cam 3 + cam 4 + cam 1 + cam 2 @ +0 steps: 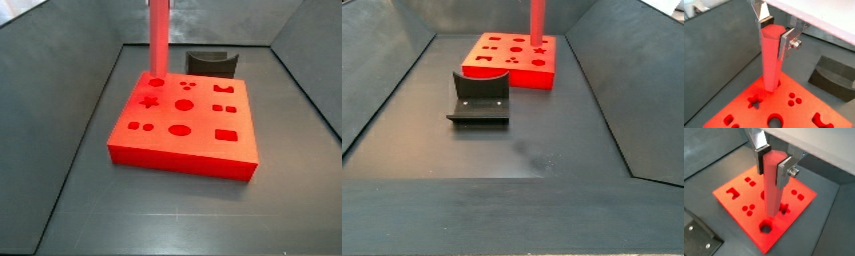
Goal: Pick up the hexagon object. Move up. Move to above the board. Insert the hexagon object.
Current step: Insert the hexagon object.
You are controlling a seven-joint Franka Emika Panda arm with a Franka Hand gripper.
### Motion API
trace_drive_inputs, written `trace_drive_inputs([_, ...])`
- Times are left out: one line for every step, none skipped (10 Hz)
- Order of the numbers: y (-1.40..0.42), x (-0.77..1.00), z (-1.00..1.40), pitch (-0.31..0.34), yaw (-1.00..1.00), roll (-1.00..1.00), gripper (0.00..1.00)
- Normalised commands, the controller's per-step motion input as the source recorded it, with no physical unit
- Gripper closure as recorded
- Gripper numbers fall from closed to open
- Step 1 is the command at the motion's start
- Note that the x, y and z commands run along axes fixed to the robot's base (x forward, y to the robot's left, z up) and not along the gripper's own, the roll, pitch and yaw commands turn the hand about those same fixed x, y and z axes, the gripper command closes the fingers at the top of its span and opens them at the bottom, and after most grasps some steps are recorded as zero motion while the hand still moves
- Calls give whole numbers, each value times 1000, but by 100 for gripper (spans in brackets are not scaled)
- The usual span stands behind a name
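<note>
The gripper is seen closest in both wrist views, closed on the upper end of the rod, with one padded finger flat against a side face and the other against the opposite face. The rod is held upright, and its lower end hangs above the board close to a hole near one edge. In a wrist view the tip appears to hang above the board near the empty hole beside the star cutout; how far above cannot be told. In a side view the rod is shown standing vertical over the hexagonal hole in the board's far row. In another side view the rod hangs above the board, while the gripper itself is out of frame above.

Picking, lifting and carrying over the board are judged complete. Insertion is judged about to begin; all of the rod's length is still above the board, so pushing down and release are left. The fixture is seen apart from the board, empty, on the grey floor.
</note>
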Motion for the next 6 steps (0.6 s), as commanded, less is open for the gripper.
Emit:
trace_drive_inputs([326,-60,-206,-220,-366,-244,100])
trace_drive_inputs([294,-60,-9,-241,-383,-239,100])
trace_drive_inputs([283,-89,0,-224,-400,-211,100])
trace_drive_inputs([326,-134,-40,-160,-309,-129,100])
trace_drive_inputs([54,-14,-123,-13,0,0,100])
trace_drive_inputs([0,0,-274,0,80,97,100])
